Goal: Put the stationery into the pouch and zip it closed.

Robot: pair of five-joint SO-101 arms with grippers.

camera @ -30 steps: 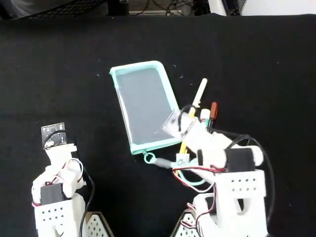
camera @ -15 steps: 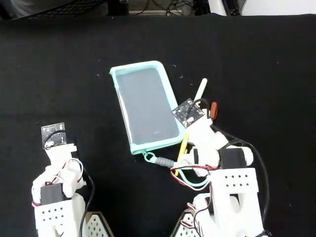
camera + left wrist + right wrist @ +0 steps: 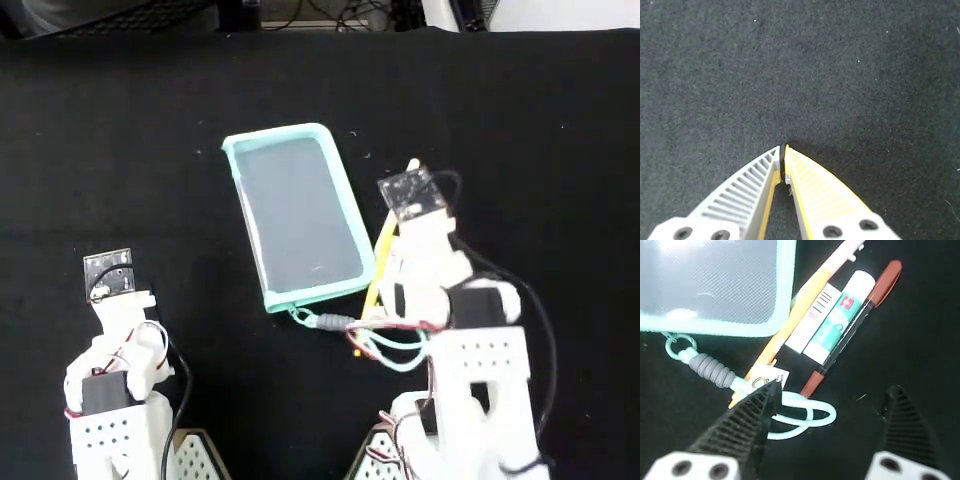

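Black fabric is spread over the surface (image 3: pixel 120 120), where the pouch (image 3: pixel 300 215) lies mid-frame, pens (image 3: pixel 805 305) and glue stick (image 3: pixel 837 320) just right of it. The right claw (image 3: pixel 834 387), spread apart, is best lowered astride one pen; the left claw (image 3: pixel 785 150) is pressed together.

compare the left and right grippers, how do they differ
The left gripper is shut, tips meeting; the right gripper is open wide. The left gripper's fingers are white and yellow, the right gripper's black. The left gripper faces black cloth, the right gripper the orange pen, glue stick and brown pen. Both point downward.
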